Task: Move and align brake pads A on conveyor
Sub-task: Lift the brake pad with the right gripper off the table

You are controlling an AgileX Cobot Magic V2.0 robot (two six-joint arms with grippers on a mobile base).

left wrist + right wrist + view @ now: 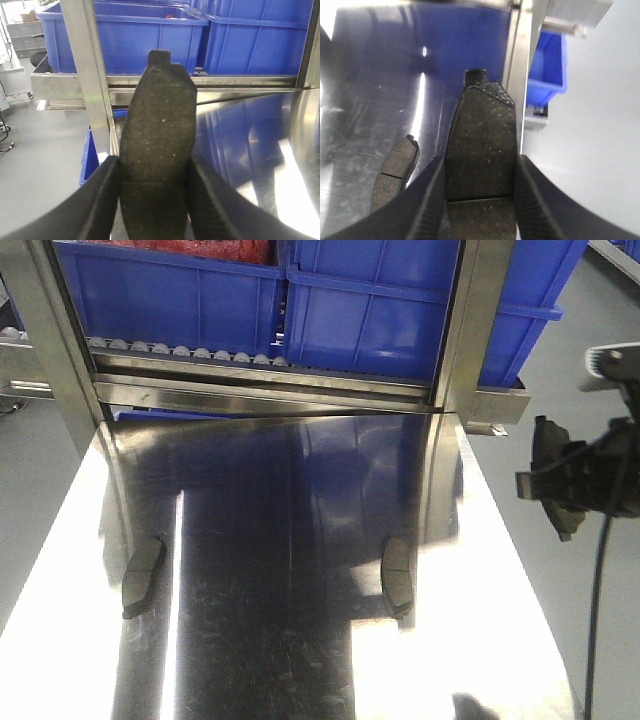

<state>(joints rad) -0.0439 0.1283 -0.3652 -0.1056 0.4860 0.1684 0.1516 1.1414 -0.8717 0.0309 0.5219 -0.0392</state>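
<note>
left gripper (154,200): jaws clamped on a brake pad (159,130) | right gripper (480,200): jaws gripping second pad (481,135) | third pad (395,170) lies on steel counter (365,100)

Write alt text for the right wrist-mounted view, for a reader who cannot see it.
The right gripper clamps a dark grey brake pad. To its left a second brake pad lies on the shiny steel table; a blue bin is upper right.
</note>
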